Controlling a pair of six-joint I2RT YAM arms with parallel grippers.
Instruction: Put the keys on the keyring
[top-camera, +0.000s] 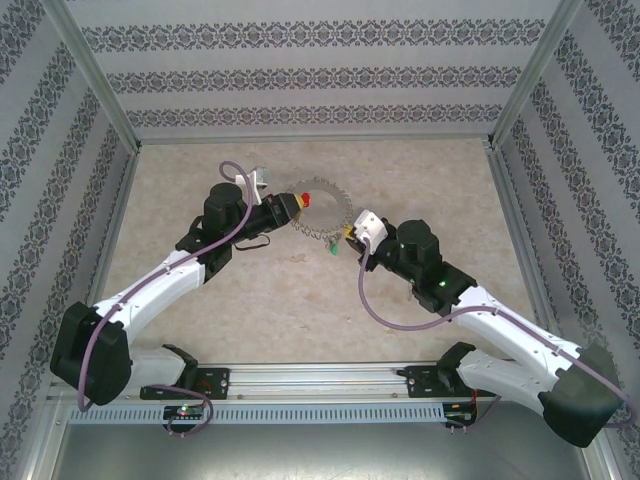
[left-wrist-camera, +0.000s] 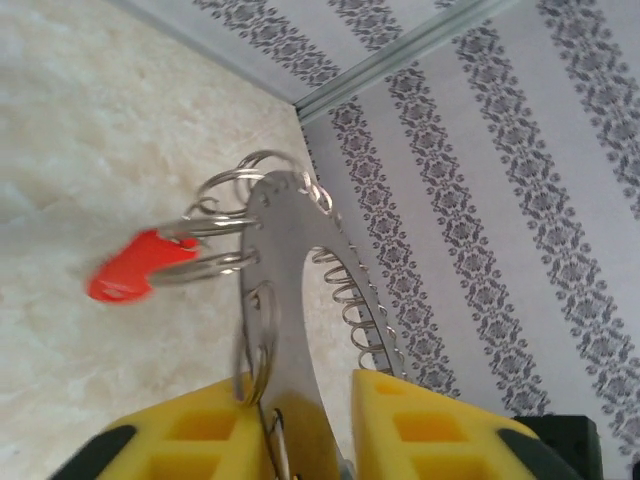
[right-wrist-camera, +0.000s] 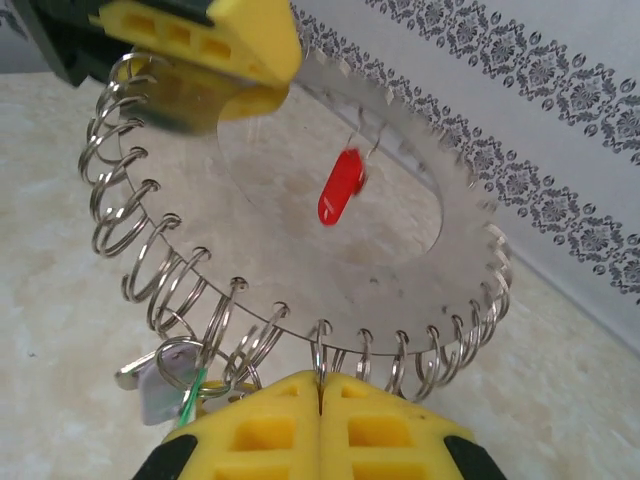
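Marbled tabletop (top-camera: 300, 320), keyring (right-wrist-camera: 400, 290) clamped in right gripper (right-wrist-camera: 320, 385), left gripper (left-wrist-camera: 305, 400) astride it, grip unclear

I work in a small test booth, like in a lab. Papered walls (top-camera: 300, 75) with dark flower patterns stand around me, held by shiny metal posts (top-camera: 100, 75). A metal rail (top-camera: 330, 380) edges the pale, stone-look surface (top-camera: 300, 310).

Keyring (top-camera: 338, 200) between left jaws and right jaws, keys on its left and lower right rim
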